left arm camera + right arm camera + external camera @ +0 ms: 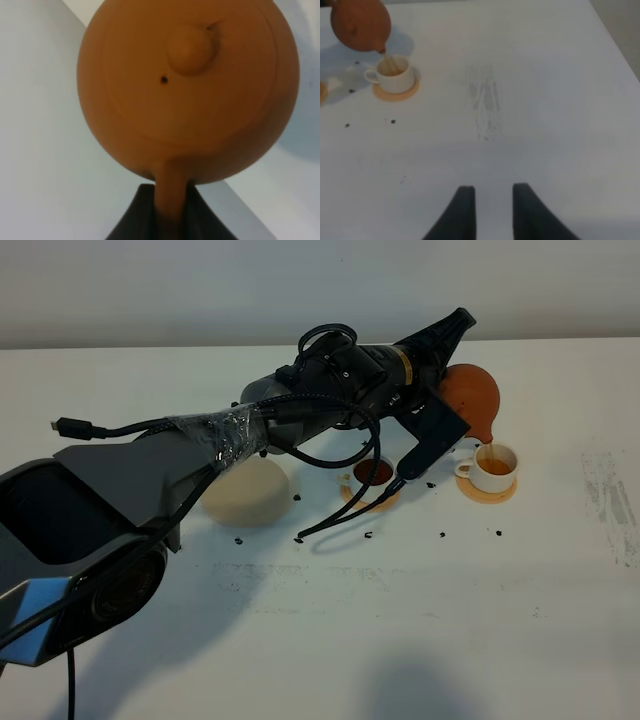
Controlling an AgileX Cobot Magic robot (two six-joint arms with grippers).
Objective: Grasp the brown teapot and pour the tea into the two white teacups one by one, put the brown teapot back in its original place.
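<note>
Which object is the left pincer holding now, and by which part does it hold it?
The left pincer holds the brown teapot by its loop handle. The right pincer holds nothing.

- My left arm point(300, 420) and the tilted brown teapot point(470, 395) block the way over both cups.
- Beige saucer point(247, 492) sits beside my arm.
- Bare table point(400, 640) lies open toward the near edge and the right.

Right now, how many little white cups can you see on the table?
2. One teacup sits on its coaster at the right, under the tilted brown teapot, with tea in it. The other teacup stands left of it, mostly hidden behind the arm and cable.
</note>
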